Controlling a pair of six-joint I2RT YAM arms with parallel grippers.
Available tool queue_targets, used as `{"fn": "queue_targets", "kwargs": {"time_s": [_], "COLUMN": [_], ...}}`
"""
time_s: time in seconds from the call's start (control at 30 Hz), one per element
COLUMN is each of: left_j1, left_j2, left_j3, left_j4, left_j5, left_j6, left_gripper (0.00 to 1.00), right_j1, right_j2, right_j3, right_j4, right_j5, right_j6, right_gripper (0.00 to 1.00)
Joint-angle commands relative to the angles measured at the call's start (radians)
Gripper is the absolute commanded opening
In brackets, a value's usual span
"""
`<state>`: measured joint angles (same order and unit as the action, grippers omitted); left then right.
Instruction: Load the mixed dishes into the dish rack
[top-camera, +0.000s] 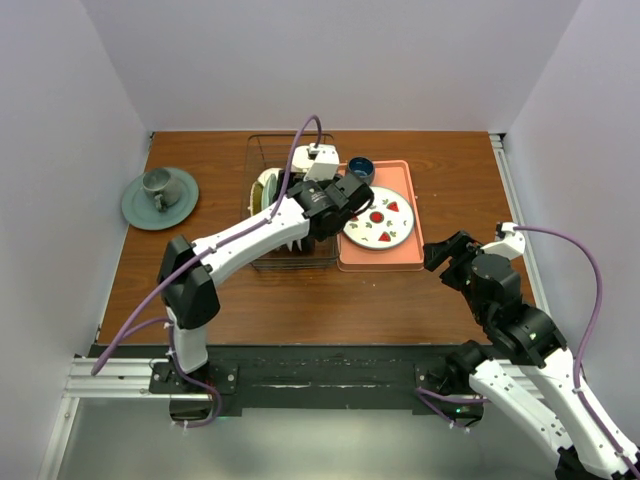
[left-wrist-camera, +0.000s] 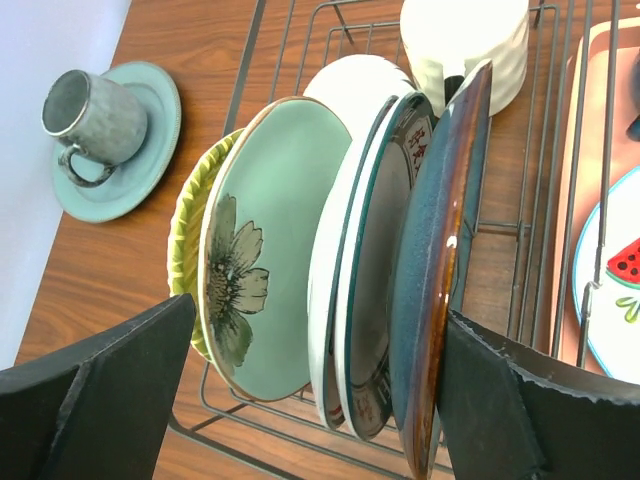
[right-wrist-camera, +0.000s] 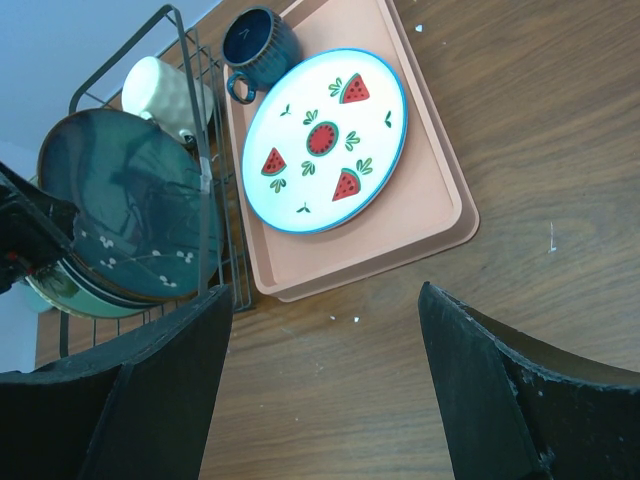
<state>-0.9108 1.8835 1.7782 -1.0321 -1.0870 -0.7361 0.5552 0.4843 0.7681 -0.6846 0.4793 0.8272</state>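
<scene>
The dish rack stands mid-table. In the left wrist view several plates stand on edge in the rack: a yellow textured plate, a mint-green plate, teal-rimmed plates and a dark teal plate. A cream bowl and a cream mug sit behind them. My left gripper hangs open above the plates, its fingers straddling them without touching. My right gripper is open and empty over bare table; its view shows the dark teal plate and the mug.
A pink tray lies right of the rack and holds a white fruit-patterned plate and a dark blue mug. A grey-green cup on a saucer stands at the far left; it also shows in the left wrist view.
</scene>
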Motion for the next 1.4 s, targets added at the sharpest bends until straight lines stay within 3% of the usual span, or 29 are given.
{"fn": "queue_targets", "kwargs": {"time_s": [0.0,0.27,0.43,0.67,1.0,1.23,1.37], "left_j1": [0.004,0.004,0.006,0.007,0.013,0.013,0.013], "left_j2": [-0.09,-0.219,-0.334,-0.48,-0.57,-0.756,-0.938], "left_j3": [0.003,-0.121,-0.197,-0.358,-0.425,-0.67,-0.807], "left_j4": [0.017,0.156,0.213,0.417,0.454,0.518,0.569], "left_j5": [-0.034,0.081,0.14,0.277,0.306,0.323,0.317], "left_j6": [0.027,0.112,0.145,0.254,0.264,0.231,0.215], "left_gripper": [1.0,1.0,1.0,1.0,1.0,1.0,1.0], "right_j1": [0.0,0.0,-0.001,0.0,-0.001,-0.001,0.0], "right_j2": [0.01,0.014,0.016,0.017,0.011,0.03,0.053], "right_j3": [0.002,0.01,0.014,0.02,0.027,0.046,0.074], "right_j4": [0.017,0.014,-0.001,-0.013,-0.03,-0.038,-0.035], "right_j5": [0.019,0.019,0.03,0.041,0.053,0.099,0.128], "right_j6": [0.016,0.013,0.012,0.012,0.007,-0.046,-0.082], "right_gripper": [0.79,0.8,0.99,0.99,0.99,0.99,0.99]}}
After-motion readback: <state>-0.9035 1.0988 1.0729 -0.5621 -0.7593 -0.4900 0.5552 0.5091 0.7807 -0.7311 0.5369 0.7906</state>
